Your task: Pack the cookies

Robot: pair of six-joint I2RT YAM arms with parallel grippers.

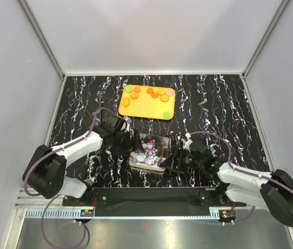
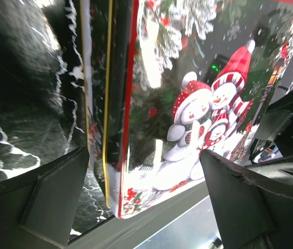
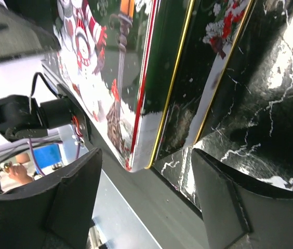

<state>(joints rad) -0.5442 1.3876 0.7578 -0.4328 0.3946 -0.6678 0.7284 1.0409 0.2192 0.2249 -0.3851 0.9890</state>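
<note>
Cookies [image 1: 155, 94] sit on the tray [image 1: 146, 110], which is at the far middle of the table [image 1: 214, 114]. From the top view you see mostly orange ones, plus green, pink and yellow. One green sits alone at the tray's near right corner. The tin [image 1: 147, 152] lies flat near the table's near edge, centre, well apart from the tray, with its snowman lid up. Left gripper [image 1: 131, 141] is at the tin's left edge and right gripper [image 1: 173, 160] at its right edge. Both arms reach in low.

Left wrist: your left gripper [image 2: 141, 176] is spread wide and holds nothing. Its fingers [image 2: 53, 202] straddle the tin's [image 2: 188, 129] side. One is over the table and the other over the lid, and I can't see either touching.

Right wrist: your right gripper [image 3: 146, 166] is also wide and holds nothing. The tin's [image 3: 115, 67] corner and red-and-gold rim sit between the fingers [image 3: 74, 197]. The far finger is over the table [image 3: 276, 78]. No cookies show in either wrist view.
</note>
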